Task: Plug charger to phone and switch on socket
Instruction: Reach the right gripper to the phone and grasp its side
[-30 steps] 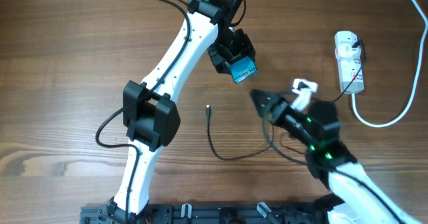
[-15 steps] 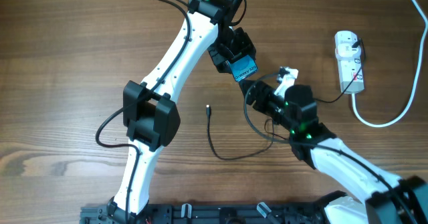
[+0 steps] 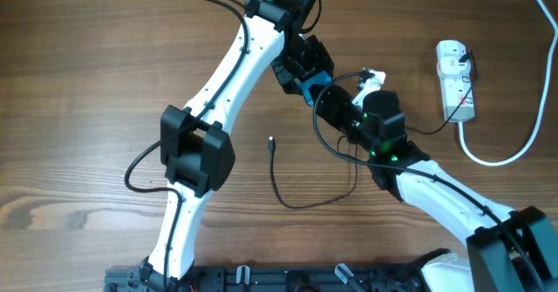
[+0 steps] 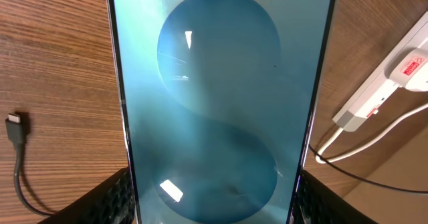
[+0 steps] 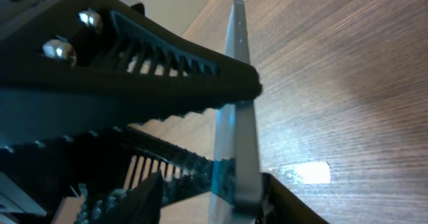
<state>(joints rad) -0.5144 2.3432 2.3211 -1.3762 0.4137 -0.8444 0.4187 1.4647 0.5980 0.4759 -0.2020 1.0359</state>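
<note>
The phone (image 3: 305,87) is lifted off the table, and my left gripper (image 3: 307,72) is shut on its two long sides. In the left wrist view its turquoise screen (image 4: 217,97) fills the frame between my fingers (image 4: 110,197). My right gripper (image 3: 325,103) is at the phone's lower end. In the right wrist view the phone's thin edge (image 5: 235,83) stands between the right jaws (image 5: 214,200). One pad (image 5: 284,204) is against it and the other is still a gap away. The charger's connector (image 3: 271,140) lies free on the table, also visible as a connector (image 4: 17,125) in the left wrist view. The socket (image 3: 455,80) lies at the far right.
The black charger cable (image 3: 296,203) loops over the table in front of the right arm and runs to the plug in the socket (image 4: 388,83). A thick white cord (image 3: 523,139) curves from the strip toward the right edge. The left arm's links (image 3: 196,144) span the table's middle.
The right gripper swung up and left from the table's middle to the phone, and its jaws narrowed around the phone's end. The left arm, phone and cable stayed where they were.
</note>
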